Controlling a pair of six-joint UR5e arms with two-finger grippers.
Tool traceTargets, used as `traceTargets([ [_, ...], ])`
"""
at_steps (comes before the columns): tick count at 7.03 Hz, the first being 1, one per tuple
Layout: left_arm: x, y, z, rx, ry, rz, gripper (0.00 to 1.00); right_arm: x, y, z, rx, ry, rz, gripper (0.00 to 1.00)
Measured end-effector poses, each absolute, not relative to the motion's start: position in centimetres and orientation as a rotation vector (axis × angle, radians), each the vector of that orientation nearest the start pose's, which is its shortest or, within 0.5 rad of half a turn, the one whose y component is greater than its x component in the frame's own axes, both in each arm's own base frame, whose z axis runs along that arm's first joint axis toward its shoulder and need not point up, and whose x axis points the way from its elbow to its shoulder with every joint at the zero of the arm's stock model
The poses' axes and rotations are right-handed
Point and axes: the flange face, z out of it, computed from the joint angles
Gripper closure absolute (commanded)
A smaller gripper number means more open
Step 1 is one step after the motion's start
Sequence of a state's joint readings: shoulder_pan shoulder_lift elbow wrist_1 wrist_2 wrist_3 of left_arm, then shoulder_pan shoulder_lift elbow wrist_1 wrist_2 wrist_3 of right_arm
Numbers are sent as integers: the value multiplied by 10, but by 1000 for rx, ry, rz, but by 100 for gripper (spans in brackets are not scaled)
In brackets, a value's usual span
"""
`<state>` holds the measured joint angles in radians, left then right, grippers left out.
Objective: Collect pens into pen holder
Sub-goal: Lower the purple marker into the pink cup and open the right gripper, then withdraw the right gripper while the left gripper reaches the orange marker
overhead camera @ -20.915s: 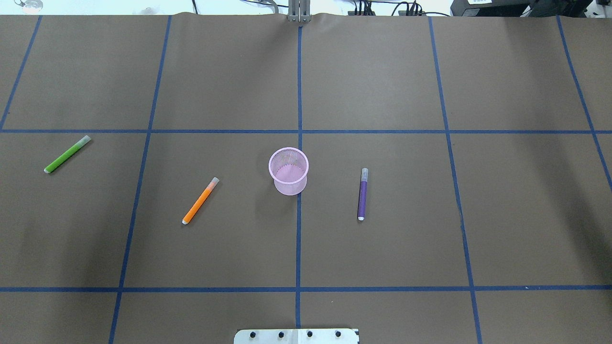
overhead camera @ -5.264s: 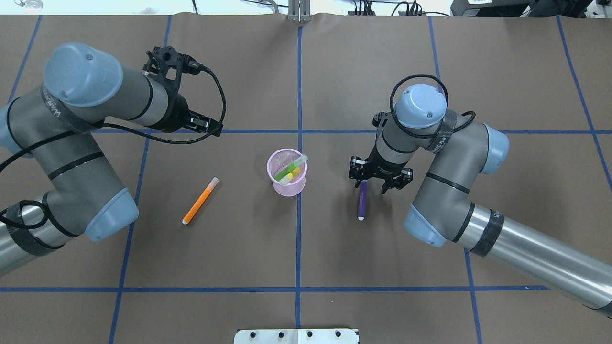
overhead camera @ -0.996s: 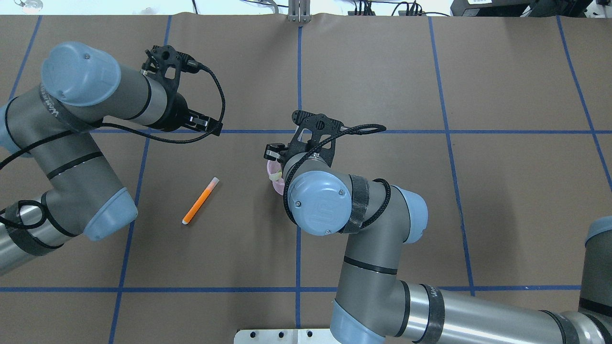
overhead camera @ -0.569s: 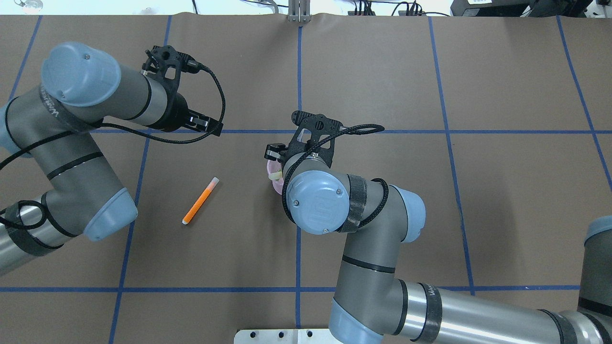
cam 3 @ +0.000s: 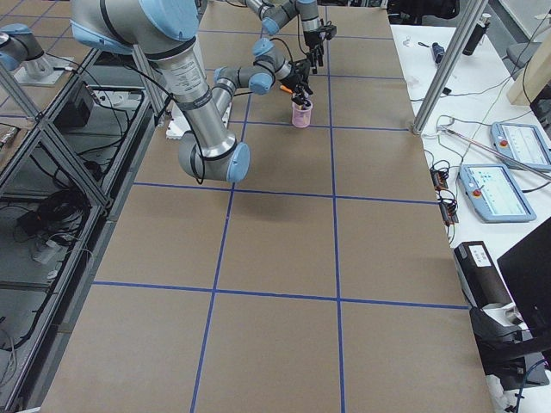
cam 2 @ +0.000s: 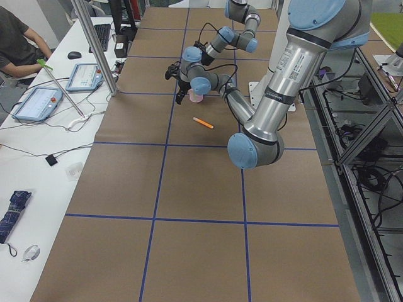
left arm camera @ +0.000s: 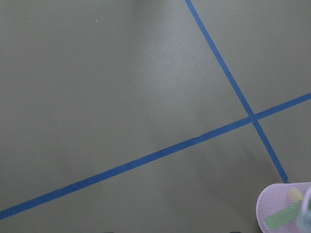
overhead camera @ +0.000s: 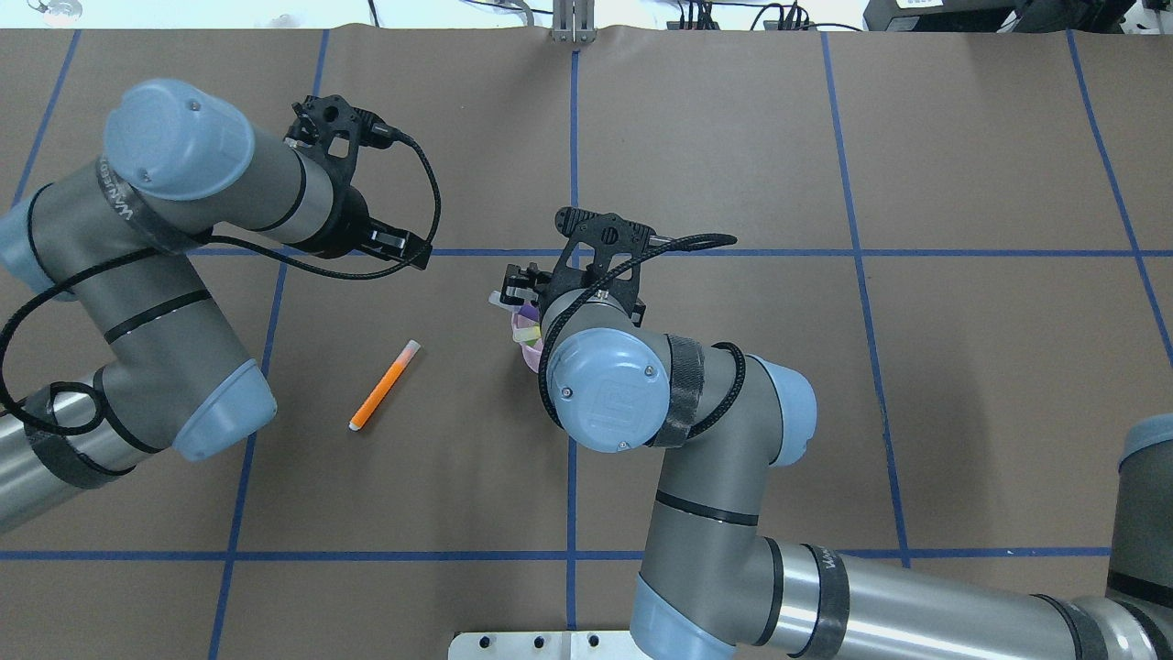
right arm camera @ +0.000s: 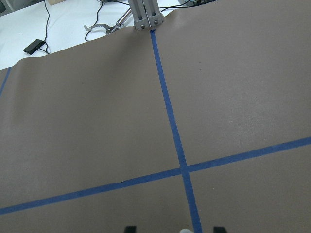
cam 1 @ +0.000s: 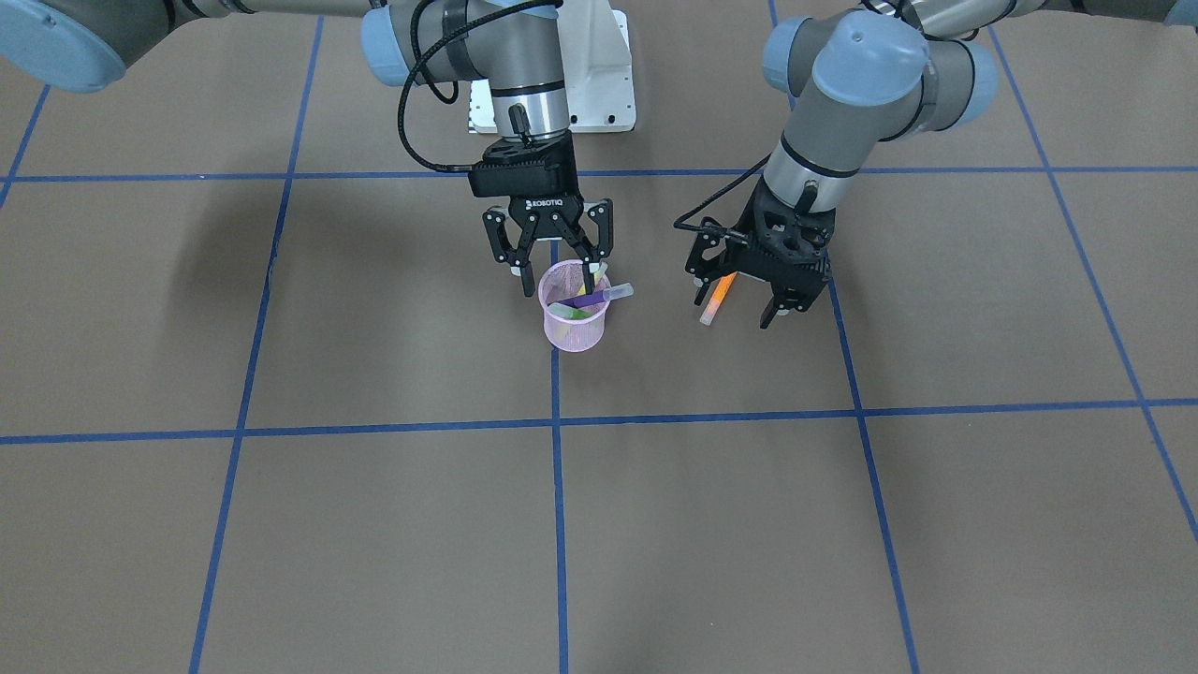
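Right claw [cam 1: 557, 279]: fingers spread, holding nothing; it hung directly over the cup's mouth, one fingertip at or just inside the rim. Read as a drop from low height so the pen would fall inside rather than bounce out.
Cup [cam 1: 574, 328]: upright on the centre tape line, between the two arms, which put it in reach of both.
Purple pen [cam 1: 597, 298]: in the cup, leaning steeply, its pale cap end poking out over the rim on the left arm's side. Free of the claw.
Green pen [left arm camera: 277, 220] and yellow pen [left arm camera: 294, 195]: both inside the cup, seen through the mesh.
Orange pen [overhead camera: 385, 385]: flat on the brown paper on the left arm's side, well apart from the cup. The only pen not collected.
Left claw [cam 1: 733, 309]: fingers apart, empty, raised above the table near the orange pen, not touching it. Judged as poised for that pick.
Progress: three of four in, by this count.
Risk: the leaning purple pen could tip out if the rim gets knocked.
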<state>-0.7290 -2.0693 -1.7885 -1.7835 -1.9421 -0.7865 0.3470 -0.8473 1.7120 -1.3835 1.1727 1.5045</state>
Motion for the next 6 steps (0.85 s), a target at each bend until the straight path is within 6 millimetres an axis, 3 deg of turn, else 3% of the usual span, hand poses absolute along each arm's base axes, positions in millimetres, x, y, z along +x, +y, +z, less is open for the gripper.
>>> traceTargets([
  [1,412,-494,256,342,890,227,16,-554,-386,140,570,-964,450,0],
  [3,420,-491,264,264,889,243,17,-518,-397,155,529,-979,420,0],
  [6,459,-484,287,142,883,323,24,-451,-441,192,383,-987,384,0],
])
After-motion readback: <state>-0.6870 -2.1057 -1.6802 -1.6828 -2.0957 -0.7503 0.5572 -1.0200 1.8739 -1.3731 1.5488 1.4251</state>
